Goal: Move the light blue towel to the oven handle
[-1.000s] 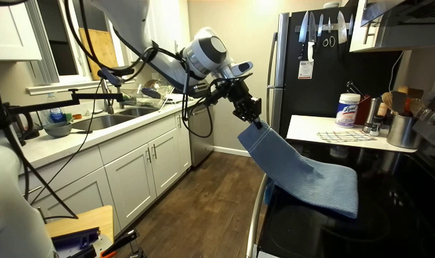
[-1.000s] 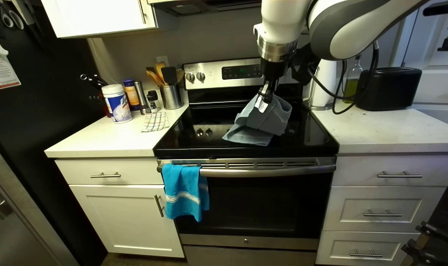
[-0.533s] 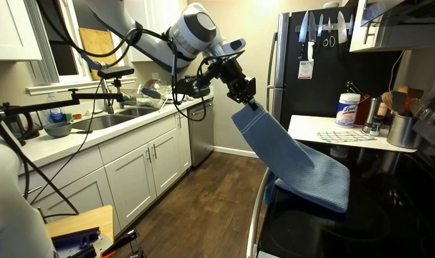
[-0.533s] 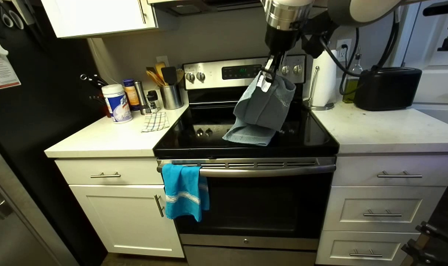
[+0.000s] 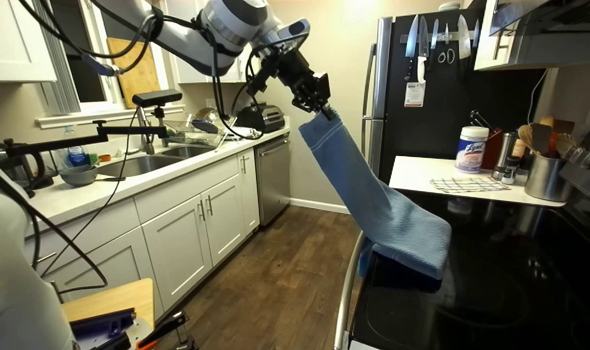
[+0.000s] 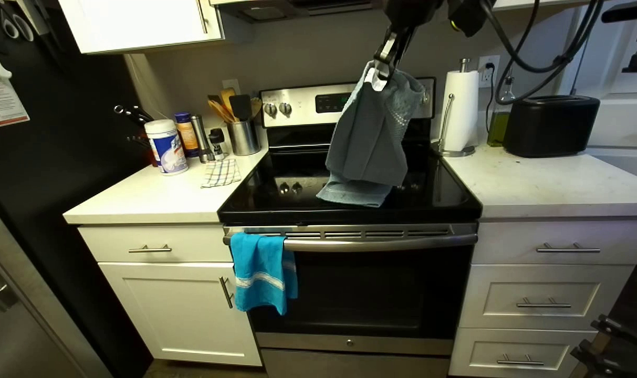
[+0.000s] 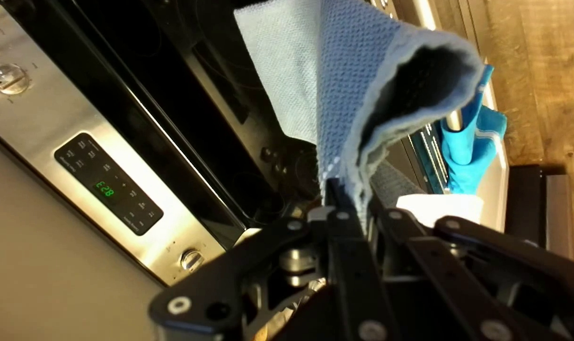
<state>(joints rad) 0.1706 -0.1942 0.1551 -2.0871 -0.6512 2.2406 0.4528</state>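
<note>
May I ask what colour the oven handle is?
The oven handle is silver, clearest in an exterior view.

Light blue towel point(image 5: 370, 201): a plain, textured cloth with a pale stitched line near its raised end, which is pinched at the edge. The body slopes down in long folds to the lower end, which lies folded on itself on the black cooktop point(image 6: 439, 197); in the wrist view, the raised edge curls into an open loop. Oven handle point(image 6: 381, 245): a silver, slightly bowed horizontal bar across the upper oven door point(image 6: 360, 294), apart from the light blue towel.
</note>
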